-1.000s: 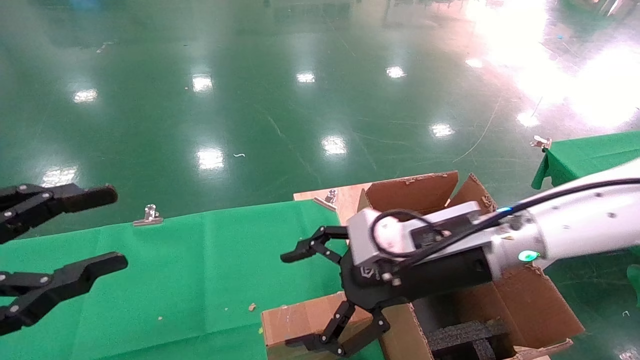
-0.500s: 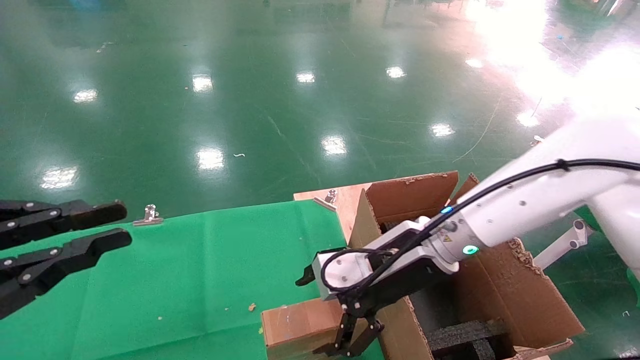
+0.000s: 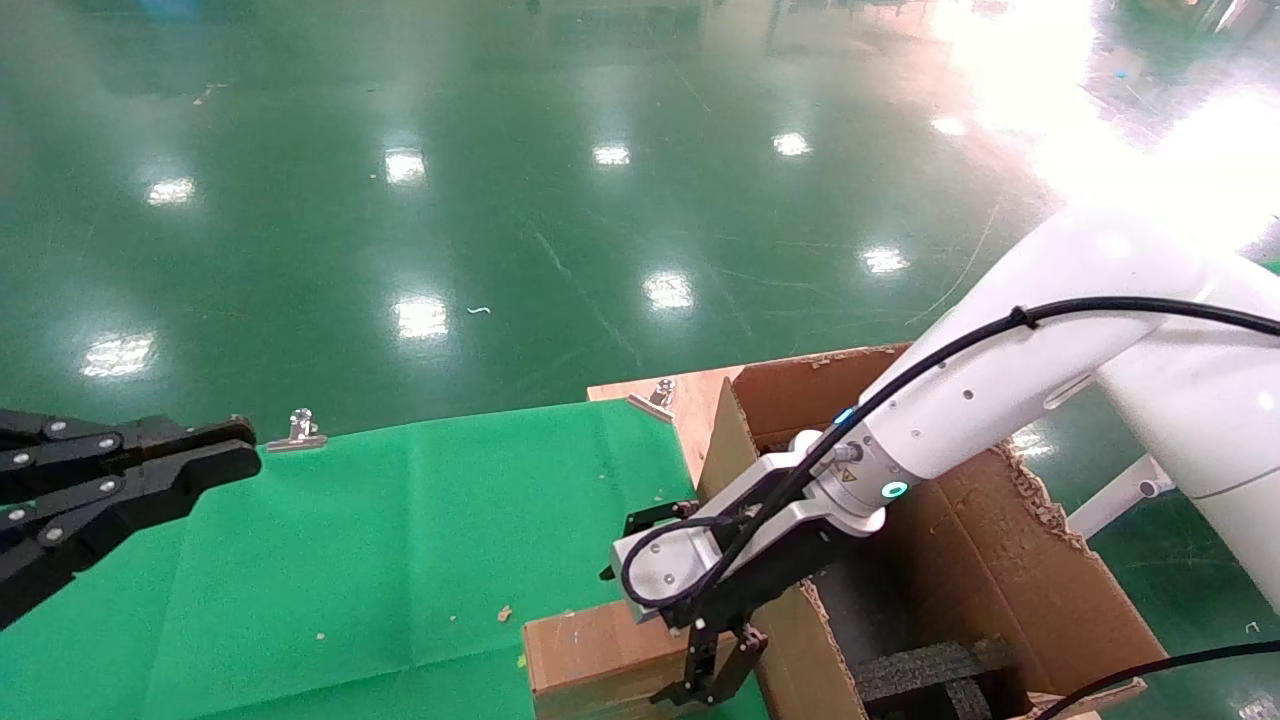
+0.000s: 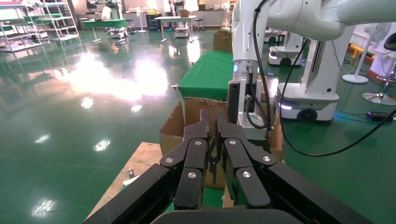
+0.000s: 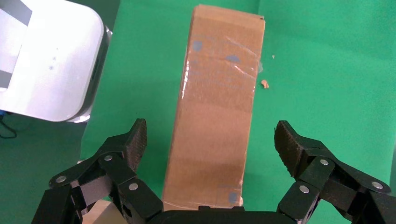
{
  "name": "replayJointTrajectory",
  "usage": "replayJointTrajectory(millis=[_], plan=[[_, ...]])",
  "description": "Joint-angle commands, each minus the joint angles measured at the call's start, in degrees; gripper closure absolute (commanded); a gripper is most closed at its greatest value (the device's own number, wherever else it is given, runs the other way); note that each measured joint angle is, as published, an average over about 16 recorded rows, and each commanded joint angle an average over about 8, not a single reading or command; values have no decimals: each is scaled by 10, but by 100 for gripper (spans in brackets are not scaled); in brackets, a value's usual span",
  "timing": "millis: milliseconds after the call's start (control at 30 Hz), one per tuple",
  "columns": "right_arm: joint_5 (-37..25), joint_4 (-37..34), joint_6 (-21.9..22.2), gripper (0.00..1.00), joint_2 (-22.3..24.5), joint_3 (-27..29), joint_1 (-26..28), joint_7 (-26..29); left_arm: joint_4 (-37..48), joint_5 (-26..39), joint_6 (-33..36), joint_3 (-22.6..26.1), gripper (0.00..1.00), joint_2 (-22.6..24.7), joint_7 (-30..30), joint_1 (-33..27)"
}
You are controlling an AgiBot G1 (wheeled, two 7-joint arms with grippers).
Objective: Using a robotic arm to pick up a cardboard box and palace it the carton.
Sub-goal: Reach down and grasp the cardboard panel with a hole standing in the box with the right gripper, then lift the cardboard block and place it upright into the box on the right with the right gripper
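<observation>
The small flat cardboard box (image 3: 590, 650) lies on the green cloth by the table's near edge, just left of the carton (image 3: 1050, 590). The carton stands open, with ragged flaps and black foam (image 3: 930, 670) inside. The robotic arm, my right one (image 3: 960, 410), reaches down over the box. Its gripper (image 3: 665, 615) is open. In the right wrist view the gripper (image 5: 211, 137) straddles the taped box (image 5: 217, 107), with a finger on each side and not touching it. My left gripper (image 3: 240, 452) is shut and empty at the far left, and it also shows in the left wrist view (image 4: 210, 122).
The green cloth (image 3: 400, 540) covers the table. Metal clips (image 3: 297, 430) (image 3: 660, 392) hold its far edge. A bare wooden corner (image 3: 692, 395) meets the carton's flap. Shiny green floor lies beyond. A white robot base (image 5: 51, 60) shows beside the box in the right wrist view.
My right arm has swung its gripper from level to pointing down and lowered it over the cardboard box. My left gripper has closed from wide open to shut.
</observation>
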Motion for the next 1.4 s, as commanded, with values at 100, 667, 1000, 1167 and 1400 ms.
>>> replayJointTrajectory(millis=[100,667,1000,1167,1400], plan=[[-1,-7,2,82,-5,-10,6,-6,0,0,0,0,0,0,0,0],[1,-5,2,100,-3,-6,3,-5,0,0,0,0,0,0,0,0],[1,-4,2,100,-3,-5,2,-5,0,0,0,0,0,0,0,0],[1,-4,1,100,-3,-5,2,-4,0,0,0,0,0,0,0,0],[6,-7,5,100,1,-1,6,-1,0,0,0,0,0,0,0,0]])
